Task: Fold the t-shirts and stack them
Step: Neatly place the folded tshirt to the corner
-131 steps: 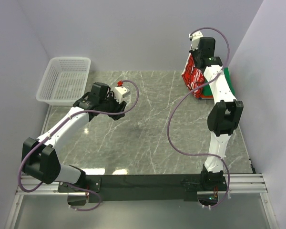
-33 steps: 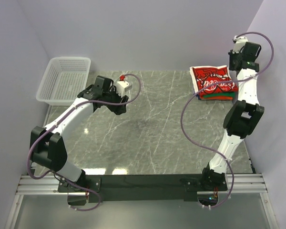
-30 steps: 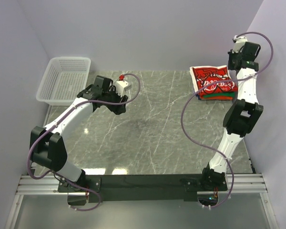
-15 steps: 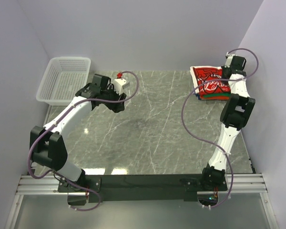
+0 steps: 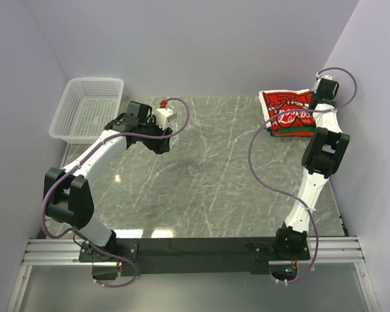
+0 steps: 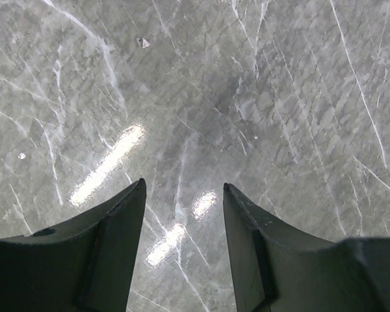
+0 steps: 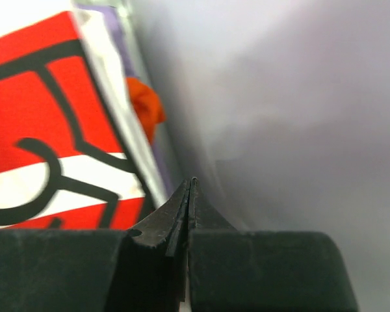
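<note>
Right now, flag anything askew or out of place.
Nothing serious. The stack in the far right corner is slightly ragged: a green tee shows beyond the near edge of the top tee, and an orange tee pokes out at its side.

Table (image 5: 208,179): glossy grey marble-patterned top with white veins.
Back wall (image 5: 195,45): plain pale lavender, rising from the table's far edge.
Left wall (image 5: 13,117): same lavender, along the table's left side.
Right wall (image 5: 377,149): same lavender, along the table's right side.
Light: bright glare patches (image 5: 157,232) near the table's front edge.
Aluminium rail (image 5: 338,248): along the table's near edge.
</note>
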Robot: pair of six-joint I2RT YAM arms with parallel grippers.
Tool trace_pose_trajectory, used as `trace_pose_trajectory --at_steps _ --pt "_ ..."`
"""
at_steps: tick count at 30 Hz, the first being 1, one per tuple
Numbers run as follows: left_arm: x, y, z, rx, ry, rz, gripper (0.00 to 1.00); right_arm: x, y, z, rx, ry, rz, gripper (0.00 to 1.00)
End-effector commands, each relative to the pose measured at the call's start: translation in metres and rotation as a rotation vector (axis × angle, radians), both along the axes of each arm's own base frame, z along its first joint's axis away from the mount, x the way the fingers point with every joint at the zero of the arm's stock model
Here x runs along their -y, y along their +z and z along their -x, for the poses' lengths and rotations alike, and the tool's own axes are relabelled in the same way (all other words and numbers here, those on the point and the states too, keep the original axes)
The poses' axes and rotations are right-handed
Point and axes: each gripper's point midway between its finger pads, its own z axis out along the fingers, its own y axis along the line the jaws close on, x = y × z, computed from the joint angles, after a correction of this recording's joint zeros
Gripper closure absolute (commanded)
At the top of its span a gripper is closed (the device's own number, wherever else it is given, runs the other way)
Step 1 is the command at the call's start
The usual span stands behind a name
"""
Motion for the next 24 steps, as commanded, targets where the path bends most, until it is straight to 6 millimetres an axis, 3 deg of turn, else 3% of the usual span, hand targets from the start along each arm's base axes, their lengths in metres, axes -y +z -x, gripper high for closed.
trace_pose_trajectory --at_steps 1,3,4,5,6,7,9,10,11,14,16,17,18,19,20,21,24 --pt "0.005 0.028 -0.010 0.059 -0.014 0.038 0.43 0.022 0.015 0.003 0.004 -0.053 0.071 1.00" --pt "0.005 0.031 -0.011 0.062 -0.011 0.040 0.43 0.023 0.019 0.010 0.000 -0.056 0.066 1.00" --pt "0.004 0.034 -0.011 0.067 -0.007 0.042 0.43 0.022 0.040 0.014 0.033 -0.057 0.074 1.00" --pt "0.003 0.034 -0.010 0.066 -0.008 0.041 0.43 0.020 0.034 0.022 0.019 -0.058 0.066 1.00" --pt "0.003 0.035 -0.009 0.065 -0.008 0.043 0.43 0.018 0.044 0.023 0.042 -0.054 0.071 1.00" --pt "0.003 0.037 -0.007 0.067 -0.004 0.046 0.43 0.016 0.067 0.029 0.077 -0.053 0.079 1.00" --pt "0.002 0.038 -0.005 0.068 -0.006 0.049 0.43 0.005 0.075 0.035 0.096 -0.028 0.049 1.00" --pt "0.002 0.040 -0.004 0.073 -0.006 0.053 0.43 -0.001 0.096 0.038 0.134 -0.006 0.048 1.00" --pt "0.002 0.040 -0.003 0.074 -0.005 0.055 0.43 -0.007 0.093 0.041 0.130 0.009 0.037 0.99" --pt "0.003 0.040 -0.002 0.074 -0.010 0.060 0.43 -0.028 0.114 0.029 0.200 0.106 -0.024 0.98" --pt "0.003 0.039 -0.003 0.073 -0.012 0.061 0.43 -0.045 0.098 0.015 0.168 0.184 -0.102 0.97" --pt "0.004 0.039 -0.003 0.072 -0.011 0.062 0.43 -0.047 0.116 0.004 0.203 0.201 -0.096 0.99" --pt "0.004 0.039 -0.004 0.074 -0.011 0.063 0.43 -0.053 0.111 -0.001 0.189 0.195 -0.125 1.00" --pt "0.004 0.038 -0.005 0.070 -0.009 0.063 0.43 -0.054 0.088 -0.010 0.148 0.190 -0.142 1.00" --pt "0.004 0.037 -0.005 0.067 -0.012 0.064 0.43 -0.055 0.106 -0.021 0.183 0.194 -0.130 1.00" --pt "0.003 0.036 -0.006 0.065 -0.008 0.064 0.43 -0.057 0.086 -0.027 0.150 0.191 -0.141 1.00" --pt "0.005 0.032 -0.009 0.054 -0.009 0.066 0.44 -0.067 0.084 -0.046 0.191 0.231 -0.103 1.00"
